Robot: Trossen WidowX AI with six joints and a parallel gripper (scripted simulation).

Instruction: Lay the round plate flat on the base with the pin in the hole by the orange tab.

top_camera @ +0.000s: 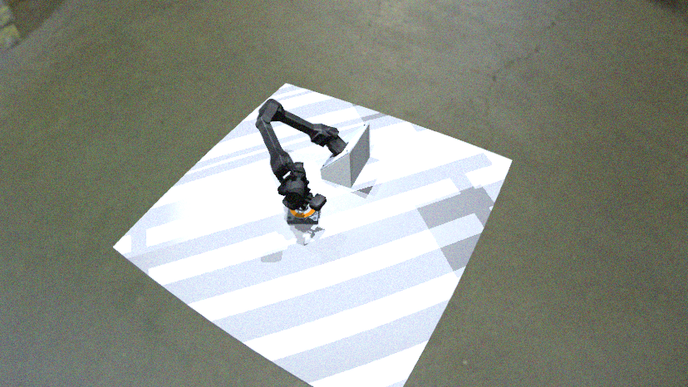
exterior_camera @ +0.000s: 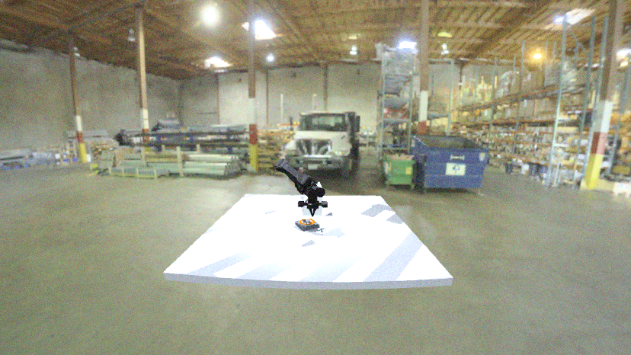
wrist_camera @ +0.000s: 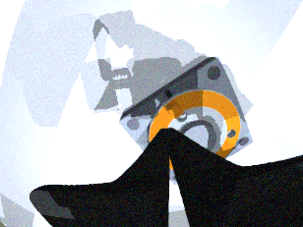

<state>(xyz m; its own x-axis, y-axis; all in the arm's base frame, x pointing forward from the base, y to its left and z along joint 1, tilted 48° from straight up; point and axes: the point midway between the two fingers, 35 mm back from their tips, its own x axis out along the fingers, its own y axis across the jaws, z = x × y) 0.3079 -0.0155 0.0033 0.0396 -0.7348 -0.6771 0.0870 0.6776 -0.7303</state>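
The round plate (top_camera: 302, 213) (wrist_camera: 203, 99), with an orange ring around a paler middle, sits around the post on the dark square base (top_camera: 303, 221) (exterior_camera: 301, 226) (wrist_camera: 227, 86). A small dark round hole (wrist_camera: 231, 133) shows on the plate's right side in the wrist view. The orange tab and the pin cannot be made out, and I cannot tell whether the plate lies flat. My gripper (exterior_camera: 312, 215) (wrist_camera: 166, 134) is shut and empty. Its tips are above the base with a gap in the exterior view, and they cover the plate's near left part in the wrist view.
A pale angular block (top_camera: 359, 156) stands beside the arm's foot on the white table (top_camera: 336, 297) (exterior_camera: 264, 264). Grey shadow patches cross the table. The arm reaches over from the back toward the base.
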